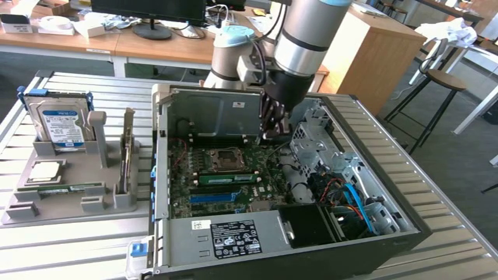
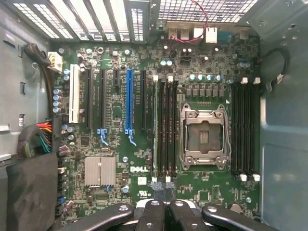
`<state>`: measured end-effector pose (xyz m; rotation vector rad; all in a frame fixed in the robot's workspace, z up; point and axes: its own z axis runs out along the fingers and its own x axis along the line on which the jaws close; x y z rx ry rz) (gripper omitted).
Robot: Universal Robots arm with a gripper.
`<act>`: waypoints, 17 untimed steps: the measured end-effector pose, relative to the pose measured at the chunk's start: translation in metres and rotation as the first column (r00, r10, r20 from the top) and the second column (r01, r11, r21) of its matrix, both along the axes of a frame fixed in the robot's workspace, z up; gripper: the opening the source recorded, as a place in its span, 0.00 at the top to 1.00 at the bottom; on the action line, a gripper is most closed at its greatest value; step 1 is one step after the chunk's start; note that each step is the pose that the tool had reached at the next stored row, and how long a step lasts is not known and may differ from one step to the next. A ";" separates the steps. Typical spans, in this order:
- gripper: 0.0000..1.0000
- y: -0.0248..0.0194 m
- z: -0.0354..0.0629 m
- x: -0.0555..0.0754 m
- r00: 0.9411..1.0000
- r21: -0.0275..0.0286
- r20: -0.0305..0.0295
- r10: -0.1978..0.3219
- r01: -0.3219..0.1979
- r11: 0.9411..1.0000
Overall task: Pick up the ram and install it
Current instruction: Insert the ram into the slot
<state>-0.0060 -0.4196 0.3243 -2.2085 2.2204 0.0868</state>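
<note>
Ram [image 1: 66,188] — green stick lying flat in the grey holder [image 1: 86,172] at lower left, likely staged for pickup — far from the clenched, empty gripper [image 1: 272,137] above the motherboard [image 1: 183,175], where a similar stick [image 1: 225,178] sits slotted

The gripper [image 2: 161,186] has its linkage cut off at the frame edge, and the arm [image 1: 305,35] above it leaves the picture. Its pressed-together tips do not touch the ram [image 2: 155,130] seated below them.
</note>
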 end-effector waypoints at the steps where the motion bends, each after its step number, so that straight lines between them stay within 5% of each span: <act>1: 0.90 0.0000 -0.0006 0.000 1.000 0.000 0.000 0.000 0.000 1.000; 17: 0.90 0.0000 -0.0097 0.000 1.000 0.000 0.000 0.000 0.000 1.000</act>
